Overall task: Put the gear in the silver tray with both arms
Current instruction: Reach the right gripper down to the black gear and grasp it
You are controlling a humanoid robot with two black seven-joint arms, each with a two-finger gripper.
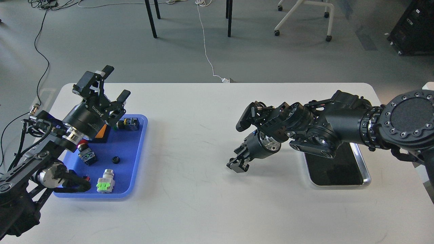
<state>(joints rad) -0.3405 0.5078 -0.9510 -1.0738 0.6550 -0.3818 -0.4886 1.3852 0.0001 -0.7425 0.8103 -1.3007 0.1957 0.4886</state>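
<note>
A white desk (203, 162) carries two trays well apart; on its left side lies a blue plastic tray (135, 159), on its right the silver tray (364, 176), shiny-rimmed with a dark mirror-like bottom, its far end hidden under the right arm (339, 125). The left arm (51, 135) comes in from the lower left and reaches over the blue tray's far left corner; the left gripper (113, 83) is raised above that tray with its jaws spread wide, holding nothing. In the blue tray lie several small parts: a small black gear (116, 159) on the bare floor near the middle, a black and yellow switch (130, 123) at the far end just beside the gripper body, an orange block (103, 130) partly hidden under the gripper, a black part with a red cap (86, 154) on the left, and a silver part with a green base (106, 181) near the front edge; the gear lies apart from all of them. The right arm crosses above the silver tray from the right edge and bends toward the desk's middle; the right gripper (237, 162) hangs low over bare desk, left of the silver tray and apart from it; it is seen dark and end-on, so I cannot tell how its jaws stand. Beyond the desk, a white cable (206, 51) runs across the grey floor (101, 51).
</note>
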